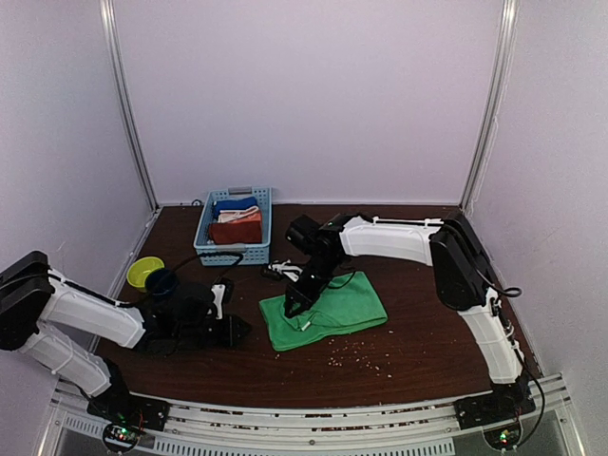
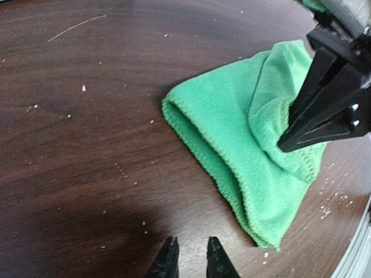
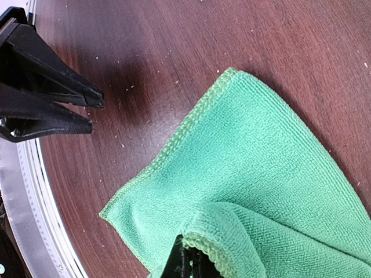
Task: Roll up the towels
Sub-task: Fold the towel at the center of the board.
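Note:
A bright green towel (image 1: 334, 309) (image 2: 232, 127) (image 3: 261, 156) lies partly folded on the dark wooden table, right of centre. My right gripper (image 1: 293, 306) (image 2: 284, 145) (image 3: 191, 263) is shut on a lifted hem at the towel's left side, and the cloth curls over its tips. My left gripper (image 1: 239, 330) (image 2: 192, 255) (image 3: 93, 113) hovers low over bare wood just left of the towel. Its fingers stand a narrow gap apart and hold nothing. The rust towel (image 1: 237, 232) lies in the blue basket (image 1: 203, 231) at the back.
The basket also holds a blue cloth (image 1: 233, 203) and a white-and-orange cloth (image 1: 239, 216). A yellow-green bowl (image 1: 142, 273) and a dark cup (image 1: 162, 282) sit at the left. A small white mount with cables (image 1: 280, 271) sits at my right wrist. Crumbs (image 1: 356, 356) dot the front.

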`<state>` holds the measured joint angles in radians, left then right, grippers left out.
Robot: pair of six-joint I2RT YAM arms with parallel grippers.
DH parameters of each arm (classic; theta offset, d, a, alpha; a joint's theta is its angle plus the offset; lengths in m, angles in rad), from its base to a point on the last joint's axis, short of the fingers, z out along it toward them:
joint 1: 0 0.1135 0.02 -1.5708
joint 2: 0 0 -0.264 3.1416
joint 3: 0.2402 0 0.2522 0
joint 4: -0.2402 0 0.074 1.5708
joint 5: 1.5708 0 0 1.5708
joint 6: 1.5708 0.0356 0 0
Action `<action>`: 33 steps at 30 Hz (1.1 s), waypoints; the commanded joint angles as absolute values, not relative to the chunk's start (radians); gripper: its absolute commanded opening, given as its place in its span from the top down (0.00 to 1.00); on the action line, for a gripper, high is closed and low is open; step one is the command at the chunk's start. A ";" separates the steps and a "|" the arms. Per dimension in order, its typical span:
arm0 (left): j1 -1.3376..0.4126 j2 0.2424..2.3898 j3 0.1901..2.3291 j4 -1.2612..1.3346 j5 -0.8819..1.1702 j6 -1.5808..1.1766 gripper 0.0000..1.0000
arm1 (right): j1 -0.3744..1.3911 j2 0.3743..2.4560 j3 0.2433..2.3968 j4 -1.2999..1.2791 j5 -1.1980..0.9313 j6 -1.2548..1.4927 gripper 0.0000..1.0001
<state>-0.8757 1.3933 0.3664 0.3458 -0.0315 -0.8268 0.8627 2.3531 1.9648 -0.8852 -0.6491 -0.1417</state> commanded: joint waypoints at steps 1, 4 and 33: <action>-0.867 1.439 0.367 0.311 -0.041 -0.822 0.84 | 0.871 2.327 1.986 -0.876 -0.632 -0.131 1.00; -0.867 1.520 0.361 0.431 0.016 -0.849 0.91 | 0.870 2.303 1.978 -0.875 -0.634 -0.127 1.00; -0.867 1.625 0.355 0.603 0.063 -0.847 0.99 | 0.889 2.365 2.096 -0.890 -0.675 -0.091 1.00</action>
